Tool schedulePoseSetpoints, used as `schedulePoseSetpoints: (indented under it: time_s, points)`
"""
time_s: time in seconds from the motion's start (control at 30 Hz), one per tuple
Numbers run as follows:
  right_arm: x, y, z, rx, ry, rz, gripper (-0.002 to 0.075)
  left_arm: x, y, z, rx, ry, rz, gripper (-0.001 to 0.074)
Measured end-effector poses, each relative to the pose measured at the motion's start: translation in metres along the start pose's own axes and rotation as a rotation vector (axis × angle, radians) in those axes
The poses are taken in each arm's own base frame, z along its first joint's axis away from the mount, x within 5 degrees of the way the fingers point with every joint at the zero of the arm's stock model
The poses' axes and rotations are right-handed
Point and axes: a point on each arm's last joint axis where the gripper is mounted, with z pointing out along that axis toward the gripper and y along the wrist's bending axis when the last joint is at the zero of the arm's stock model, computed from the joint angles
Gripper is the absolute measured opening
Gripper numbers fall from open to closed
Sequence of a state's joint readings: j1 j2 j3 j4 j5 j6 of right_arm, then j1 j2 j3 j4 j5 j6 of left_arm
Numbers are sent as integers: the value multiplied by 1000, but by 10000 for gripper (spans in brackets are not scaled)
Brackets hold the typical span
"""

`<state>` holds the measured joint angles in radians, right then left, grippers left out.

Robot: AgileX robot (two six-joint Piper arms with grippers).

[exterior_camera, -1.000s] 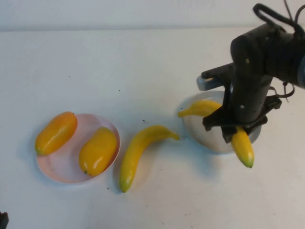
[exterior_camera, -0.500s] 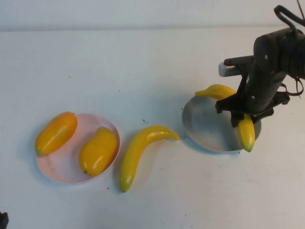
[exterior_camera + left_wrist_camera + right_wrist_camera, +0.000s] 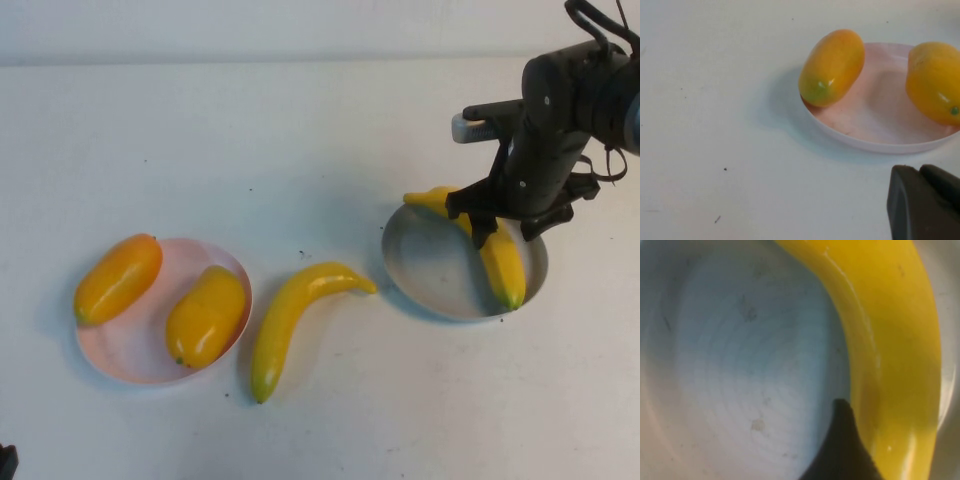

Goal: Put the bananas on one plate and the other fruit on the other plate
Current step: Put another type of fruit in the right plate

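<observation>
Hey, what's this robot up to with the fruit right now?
It is sorting fruit onto plates. The right gripper hangs over the grey plate, jaws open around a banana lying in it. The second banana lies on the table. Both mangoes sit on the pink plate. The left gripper is parked shut nearby.

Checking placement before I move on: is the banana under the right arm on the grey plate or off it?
On it: the banana lies along the grey plate's right side, right tool open just above.
</observation>
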<state>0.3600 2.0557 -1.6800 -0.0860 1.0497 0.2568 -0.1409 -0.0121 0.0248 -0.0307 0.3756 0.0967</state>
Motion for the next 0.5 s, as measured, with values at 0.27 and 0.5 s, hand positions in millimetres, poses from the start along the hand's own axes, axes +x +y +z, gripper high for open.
schedulePoseSetpoints:
  time_s: [0.27, 0.5]
  points:
    - [-8, 5, -28, -55, 32, -12, 432, 0, 0, 0, 0, 0, 0, 1]
    - [-3, 51, -45, -377, 7, -376, 404, 0, 0, 0, 0, 0, 0, 1]
